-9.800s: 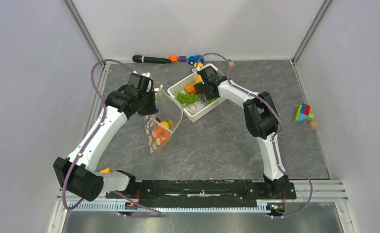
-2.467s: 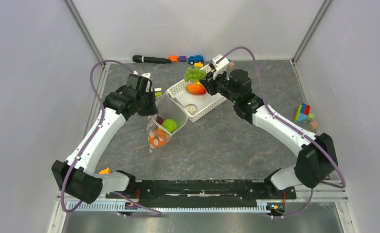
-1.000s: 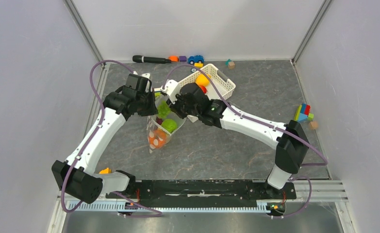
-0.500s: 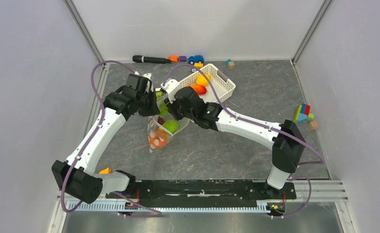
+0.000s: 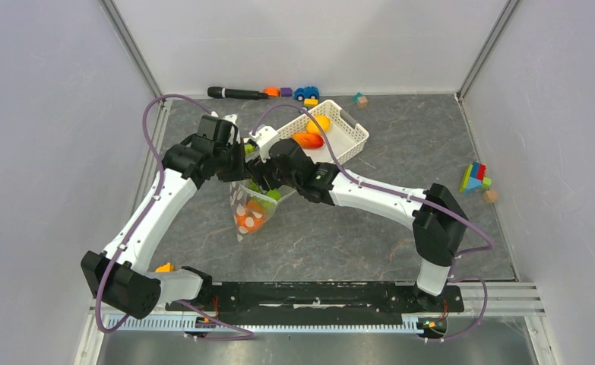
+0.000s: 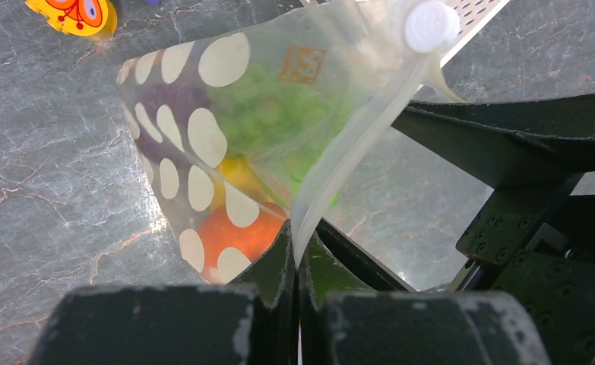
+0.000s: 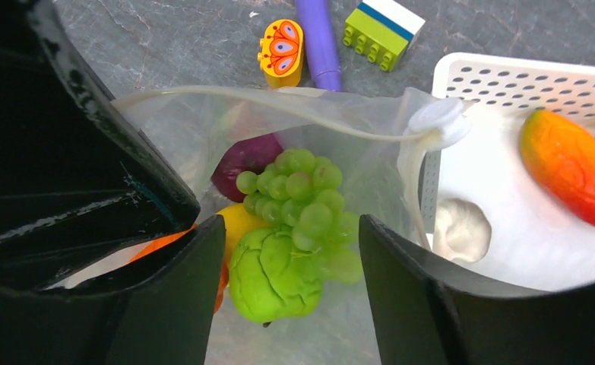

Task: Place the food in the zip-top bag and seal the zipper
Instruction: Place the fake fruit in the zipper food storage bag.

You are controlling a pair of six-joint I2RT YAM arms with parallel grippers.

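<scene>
The zip-top bag [image 5: 250,209], clear with white dots, hangs from my left gripper [image 6: 299,251], which is shut on its mouth edge beside the zipper [image 7: 279,103]. The zipper's white slider [image 7: 441,122] sits at the basket end. My right gripper [image 7: 288,224] is open just above the open mouth, and its fingers touch nothing. Inside the bag, green grapes [image 7: 309,198] rest on a green leafy piece [image 7: 275,277], with purple [image 7: 245,163], yellow [image 7: 237,220] and orange [image 7: 165,243] food below. A red-orange piece [image 7: 571,171] and a yellow-orange one [image 5: 318,123] lie in the white basket [image 5: 347,125].
A white bulb-shaped piece [image 7: 461,228] lies in the basket. A butterfly block [image 7: 281,49] and a green-and-white brick [image 7: 381,23] lie behind the bag. A black microphone [image 5: 237,93] and a toy car [image 5: 305,93] sit by the back wall, with coloured blocks [image 5: 475,179] at the right.
My right gripper carried the grapes from the basket to the bag's mouth, then opened; the grapes now lie inside the bag. The left arm kept still, holding the bag.
</scene>
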